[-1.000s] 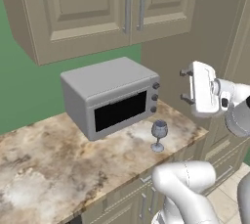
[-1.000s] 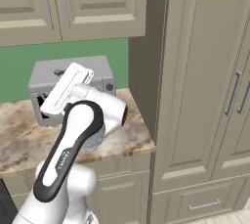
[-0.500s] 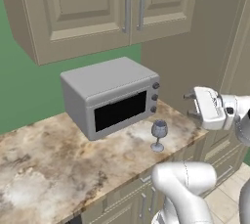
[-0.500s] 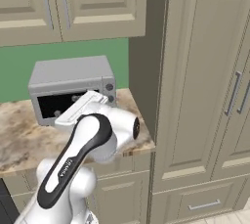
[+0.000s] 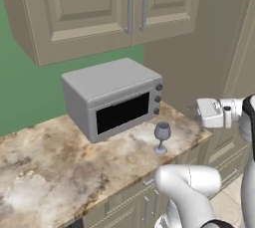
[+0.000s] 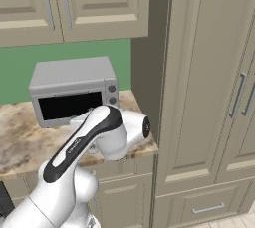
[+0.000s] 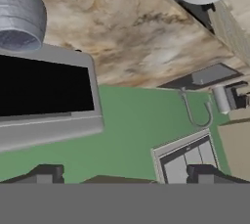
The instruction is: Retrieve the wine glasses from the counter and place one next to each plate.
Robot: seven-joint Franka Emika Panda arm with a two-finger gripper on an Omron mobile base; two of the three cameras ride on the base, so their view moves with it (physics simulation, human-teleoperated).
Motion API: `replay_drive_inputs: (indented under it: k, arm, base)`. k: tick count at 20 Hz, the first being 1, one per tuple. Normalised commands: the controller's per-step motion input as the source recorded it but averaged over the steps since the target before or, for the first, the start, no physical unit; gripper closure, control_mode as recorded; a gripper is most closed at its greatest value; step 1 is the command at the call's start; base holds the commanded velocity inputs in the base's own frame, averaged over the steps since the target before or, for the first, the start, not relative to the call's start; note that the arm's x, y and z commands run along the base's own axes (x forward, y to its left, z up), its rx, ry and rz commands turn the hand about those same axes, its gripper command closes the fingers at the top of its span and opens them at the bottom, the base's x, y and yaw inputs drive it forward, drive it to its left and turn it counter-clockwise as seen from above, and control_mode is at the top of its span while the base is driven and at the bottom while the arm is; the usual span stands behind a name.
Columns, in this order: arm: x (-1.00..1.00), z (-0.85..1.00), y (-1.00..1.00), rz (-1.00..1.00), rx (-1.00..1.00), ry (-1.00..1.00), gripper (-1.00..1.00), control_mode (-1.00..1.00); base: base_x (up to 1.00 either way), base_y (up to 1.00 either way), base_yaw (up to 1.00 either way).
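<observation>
Open gripper hovering right of the wine glass

Gripper (image 5: 193, 108) is holding nothing, jaws spread wide, at frame right; wine glass (image 5: 162, 137) is standing upright on the counter (image 5: 45, 172) before the microwave (image 5: 113, 96).

White, glossy, rounded arm (image 6: 94, 137) links with black joint bands and a black stripe bearing small white lettering along one link; boxy white hand (image 5: 211, 112) with grey trim; two small dark finger tips (image 7: 46, 173).
</observation>
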Motion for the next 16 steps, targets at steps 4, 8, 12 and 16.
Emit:
replay_drive_inputs:
  k: [4,8,12,16]
  arm:
    - [0.46,-0.43,-0.09,-0.04,-0.04,0.06,-1.0,-1.0]
    - [0.38,-0.32,-0.13,0.0,-0.03,0.0,-1.0,-1.0]
    - [0.3,-0.43,-0.2,0.0,-0.05,0.0,-1.0,-1.0]
    - [0.22,-0.46,-0.21,0.02,-0.04,0.01,-1.0,-1.0]
  base:
    - [0.0,0.0,0.0]
    - [0.0,0.0,0.0]
    - [0.0,0.0,0.0]
    - [0.0,0.0,0.0]
